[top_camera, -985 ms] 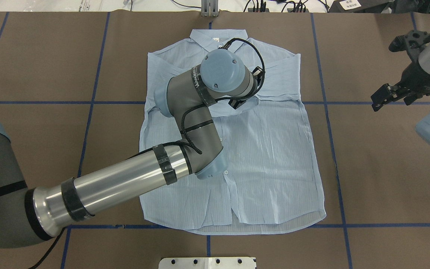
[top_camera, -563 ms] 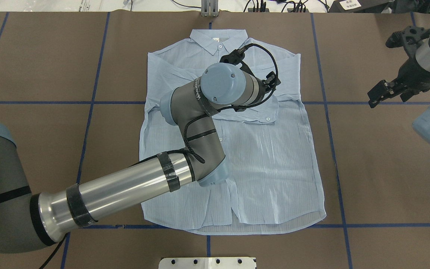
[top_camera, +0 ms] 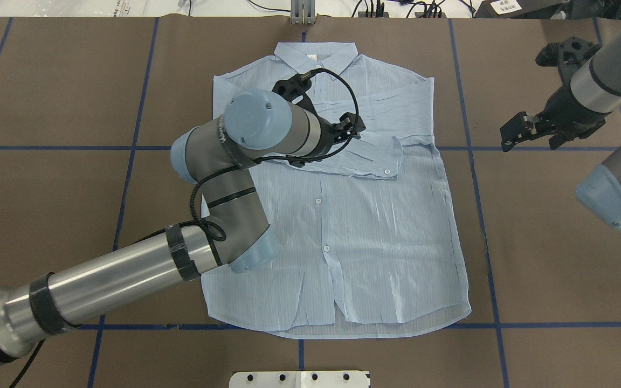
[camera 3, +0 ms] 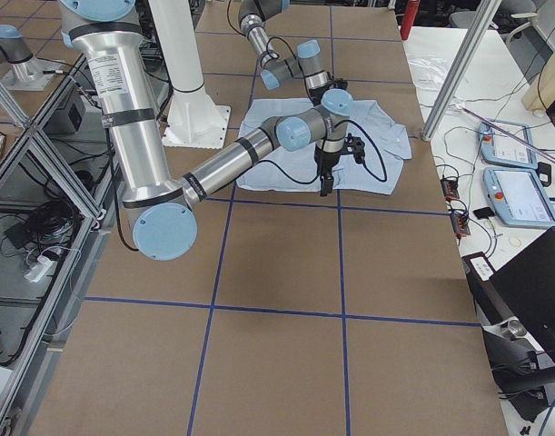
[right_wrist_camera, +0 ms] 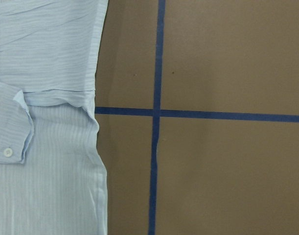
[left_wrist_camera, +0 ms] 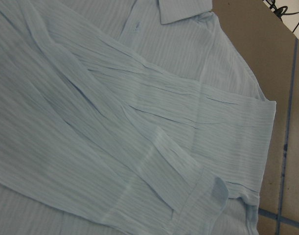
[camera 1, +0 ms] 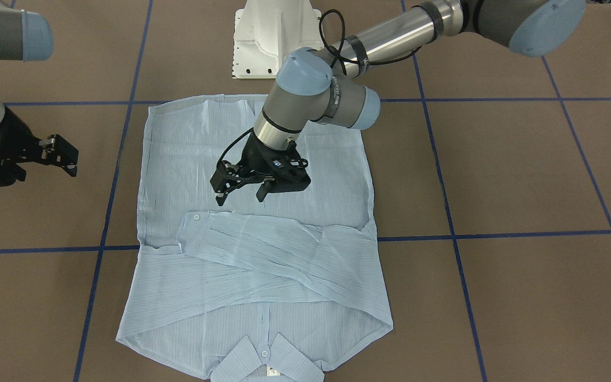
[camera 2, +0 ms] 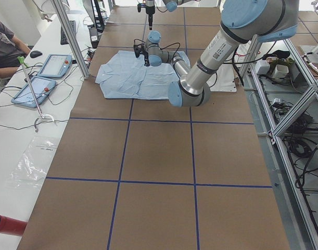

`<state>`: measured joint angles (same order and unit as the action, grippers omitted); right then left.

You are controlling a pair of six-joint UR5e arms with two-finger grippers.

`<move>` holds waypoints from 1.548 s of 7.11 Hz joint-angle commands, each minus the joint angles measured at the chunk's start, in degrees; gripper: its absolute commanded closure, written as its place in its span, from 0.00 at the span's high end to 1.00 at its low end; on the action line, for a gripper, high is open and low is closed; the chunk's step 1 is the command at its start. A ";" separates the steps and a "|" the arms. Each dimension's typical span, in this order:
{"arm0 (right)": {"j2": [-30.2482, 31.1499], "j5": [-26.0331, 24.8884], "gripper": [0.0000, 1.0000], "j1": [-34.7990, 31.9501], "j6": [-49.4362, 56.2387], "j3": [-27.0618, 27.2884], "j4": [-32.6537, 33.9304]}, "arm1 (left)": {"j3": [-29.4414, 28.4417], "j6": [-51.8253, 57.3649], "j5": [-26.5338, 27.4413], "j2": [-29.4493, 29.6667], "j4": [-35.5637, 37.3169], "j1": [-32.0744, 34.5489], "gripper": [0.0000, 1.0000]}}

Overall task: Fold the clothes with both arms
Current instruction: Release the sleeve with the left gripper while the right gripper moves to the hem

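Note:
The clothes are one pale-blue striped shirt point(top_camera: 375, 231) lying flat and face up, collar point(top_camera: 316, 54) at the far side. Both sleeves are folded across the chest, and the buttoned cuff point(top_camera: 388, 156) of the upper sleeve rests near the shirt's right edge. My left gripper point(camera 1: 240, 197) hovers open and empty over the shirt's middle, just short of the folded sleeves point(camera 1: 263, 249). In the overhead view its black fingers show beside the wrist. Off the shirt's right side, my right gripper point(top_camera: 526, 137) hangs above bare table, open and holding nothing. The right wrist view shows the cuff point(right_wrist_camera: 10, 132) and the shirt's side edge.
The brown table point(top_camera: 558, 258) is marked with blue tape lines. The white pedestal base point(camera 1: 276, 37) stands at the robot's edge, just beyond the shirt hem. In the exterior left view a person point(camera 2: 5, 44) sits at a side bench with tablets point(camera 2: 36, 91) on it.
My left wrist swung left across the shirt, uncovering the folded sleeve and its cuff. The right gripper moved left, closer to the shirt's right edge.

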<state>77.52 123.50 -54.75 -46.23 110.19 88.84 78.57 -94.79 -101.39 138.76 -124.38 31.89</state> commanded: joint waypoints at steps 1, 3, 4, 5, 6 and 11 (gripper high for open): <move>6.55 -8.50 1.00 10.67 -17.07 4.82 -11.73 | 17.15 8.80 -0.74 -10.66 11.31 1.15 1.00; 10.78 -11.43 1.00 18.59 -23.26 9.40 -12.03 | 28.77 15.66 -0.74 -19.28 17.48 1.33 1.00; 14.72 -13.44 1.00 22.37 -26.16 10.99 -17.77 | 31.96 16.65 -0.74 -22.10 18.03 1.42 1.00; 18.24 -16.33 1.00 26.84 -26.62 10.92 -24.01 | 32.17 16.75 -0.74 -22.31 18.03 1.33 1.00; 18.71 -19.67 1.00 30.80 -27.59 10.22 -24.33 | 32.26 16.66 -0.74 -22.31 18.12 1.33 1.00; 16.08 -20.59 1.00 34.18 -27.77 4.77 -24.16 | 32.34 16.75 -0.65 -22.22 18.03 1.33 1.00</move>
<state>93.53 102.55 -21.06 -73.91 115.28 64.65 110.91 -78.05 -102.07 116.51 -106.32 33.22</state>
